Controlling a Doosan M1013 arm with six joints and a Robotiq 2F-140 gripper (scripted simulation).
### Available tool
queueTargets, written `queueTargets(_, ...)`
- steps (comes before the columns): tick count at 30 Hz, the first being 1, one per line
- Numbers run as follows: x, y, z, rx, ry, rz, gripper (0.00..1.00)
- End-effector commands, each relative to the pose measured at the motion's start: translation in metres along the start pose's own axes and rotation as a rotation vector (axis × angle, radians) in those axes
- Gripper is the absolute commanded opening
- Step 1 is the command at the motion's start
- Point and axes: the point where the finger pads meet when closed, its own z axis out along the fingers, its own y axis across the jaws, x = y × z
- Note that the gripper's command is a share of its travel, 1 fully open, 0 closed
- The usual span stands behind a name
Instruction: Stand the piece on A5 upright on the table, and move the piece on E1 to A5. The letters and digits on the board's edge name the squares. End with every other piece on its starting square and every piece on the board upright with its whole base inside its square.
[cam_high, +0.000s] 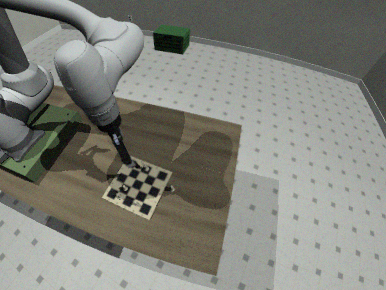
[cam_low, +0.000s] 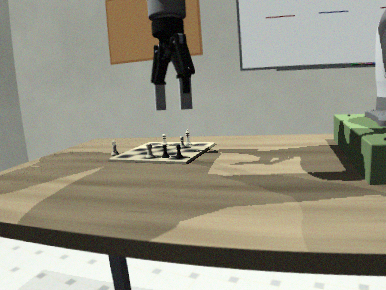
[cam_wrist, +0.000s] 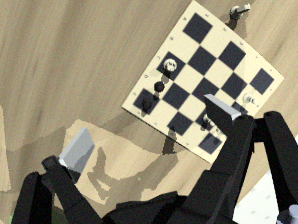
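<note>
The hand (cam_low: 172, 102) hangs wide open and empty, high above the chessboard (cam_low: 200, 149) at centre frame, probably for a free descent. One small piece (cam_low: 114, 148) already stands upright on the surface (cam_low: 200, 210) beside the board's left edge.

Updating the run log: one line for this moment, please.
gripper: open, empty | position: above chessboard | off-board piece: upright on table

board (cam_high: 138, 192): cream and black checks | pieces (cam_low: 165, 148): black and white | surface (cam_low: 210, 210): tan wood grain with darker shadow patches | claw (cam_low: 173, 98): black, grey tips | arm (cam_high: 92, 70): pale grey | floor (cam_high: 300, 165): off-white with grey dots | crate (cam_high: 171, 39): dark green
</note>
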Motion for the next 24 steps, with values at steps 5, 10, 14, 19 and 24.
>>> queueTargets(5, -0.0049, -0.0068, 0.0002, -0.058, -0.032, 0.380, 0.20)
queueTargets(10, -0.0049, -0.0068, 0.0002, -0.064, -0.036, 0.409, 0.20)
queueTargets(14, -0.0049, -0.0068, 0.0002, -0.064, -0.036, 0.409, 0.20)
queueTargets(19, -0.0049, -0.0068, 0.0002, -0.064, -0.036, 0.409, 0.20)
queueTargets(24, -0.0049, -0.0068, 0.0002, -0.064, -0.036, 0.409, 0.20)
